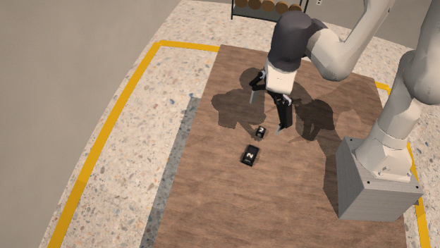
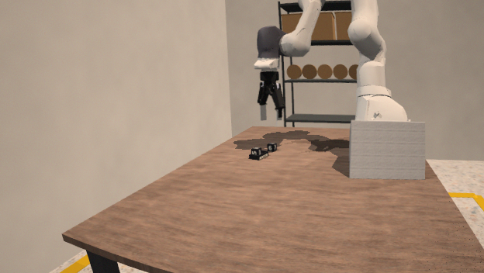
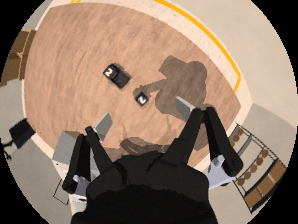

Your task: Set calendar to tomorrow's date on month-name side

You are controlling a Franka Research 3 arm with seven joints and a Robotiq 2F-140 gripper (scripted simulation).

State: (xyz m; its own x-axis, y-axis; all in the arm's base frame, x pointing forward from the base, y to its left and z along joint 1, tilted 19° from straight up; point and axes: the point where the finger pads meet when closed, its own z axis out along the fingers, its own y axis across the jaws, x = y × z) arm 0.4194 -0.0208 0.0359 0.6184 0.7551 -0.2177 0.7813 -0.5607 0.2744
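Observation:
The black tray point(image 1: 252, 148) point(image 2: 264, 157) point(image 3: 122, 80) lies flat on the table. One black cube point(image 1: 249, 156) point(image 2: 256, 151) point(image 3: 109, 73) stands in one end of it, with a 2 on top and a 5 on a side in the exterior view. The tray's other end is empty. Pale lettering on a long side is too small to read. The other cube point(image 1: 261, 132) point(image 2: 272, 147) point(image 3: 142, 99) lies on the table beside the tray, with a 2 on top and a 6-like digit on a side. My gripper point(image 1: 266, 114) point(image 2: 271, 113) point(image 3: 142, 110) is open and empty, well above the loose cube.
The arm's grey base block point(image 1: 379, 201) point(image 2: 387, 150) stands at the table's right side. A shelf rack point(image 2: 319, 81) point(image 3: 252, 165) stands on the floor behind the table. The arm's shadows fall on the table around the loose cube.

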